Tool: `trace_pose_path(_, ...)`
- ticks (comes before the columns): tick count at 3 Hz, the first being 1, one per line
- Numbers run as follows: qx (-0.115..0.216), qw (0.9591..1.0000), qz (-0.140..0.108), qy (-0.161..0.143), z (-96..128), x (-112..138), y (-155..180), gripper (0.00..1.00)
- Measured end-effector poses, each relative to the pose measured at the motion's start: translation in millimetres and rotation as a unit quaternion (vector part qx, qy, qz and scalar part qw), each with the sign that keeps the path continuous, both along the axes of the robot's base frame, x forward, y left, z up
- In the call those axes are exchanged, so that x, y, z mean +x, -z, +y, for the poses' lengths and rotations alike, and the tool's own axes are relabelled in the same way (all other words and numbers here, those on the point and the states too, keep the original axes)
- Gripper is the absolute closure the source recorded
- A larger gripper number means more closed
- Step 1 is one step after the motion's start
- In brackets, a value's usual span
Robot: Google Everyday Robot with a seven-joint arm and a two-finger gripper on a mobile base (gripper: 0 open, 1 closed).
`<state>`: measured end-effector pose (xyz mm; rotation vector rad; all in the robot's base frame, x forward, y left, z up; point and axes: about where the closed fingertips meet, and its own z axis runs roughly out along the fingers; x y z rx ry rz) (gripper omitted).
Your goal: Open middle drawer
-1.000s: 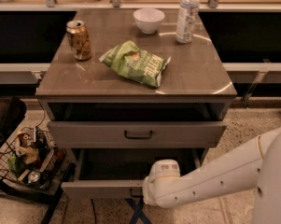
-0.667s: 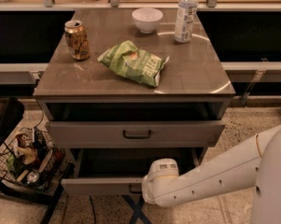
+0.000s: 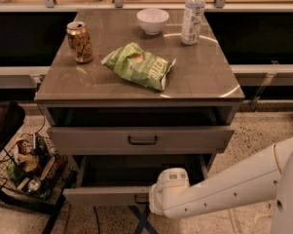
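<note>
- Your hand (image 3: 160, 194), the white rounded end of the arm, sits low in the view against the front of the middle drawer (image 3: 102, 197), the grey-brown flat-fronted drawer that is the lower of the two fronts you can see.
- You cannot tell whether the hand is wide, narrow or holding anything; its white body hides the working end.
- A small dark bar handle (image 3: 141, 198) shows just left of the hand, touching or nearly touching it.
- The middle drawer stands pulled forward, with a dark open cavity showing behind its front.
- Your white arm (image 3: 233, 189) runs from the hand to the lower right corner.
- Above it, the upper grey-brown drawer front (image 3: 87, 140) carries a dark bar handle (image 3: 142, 140) at its centre, with a dark gap between it and the top.
- On the grey-brown stone-look surface (image 3: 204, 77) lies a crumpled green chip bag (image 3: 138, 66) near the middle.
- A gold-brown drink can (image 3: 80, 42) stands upright to the bag's left.
- A white bowl (image 3: 153, 20) and a clear plastic bottle with a white label (image 3: 192, 14) stand at the back, near each other.
- A black wire basket (image 3: 29, 169) of mixed items rests on the floor at left.
</note>
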<state>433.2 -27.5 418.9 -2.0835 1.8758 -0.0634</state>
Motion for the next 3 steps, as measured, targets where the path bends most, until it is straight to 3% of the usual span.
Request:
trace_pose_path(2,0.005,0.9999,-0.009,0.005,-2.5,0.4,-7.0,1.00)
trace_pose_path(3,0.019,0.9989,-0.038,0.019,-11.2,4.2,-46.0,1.00)
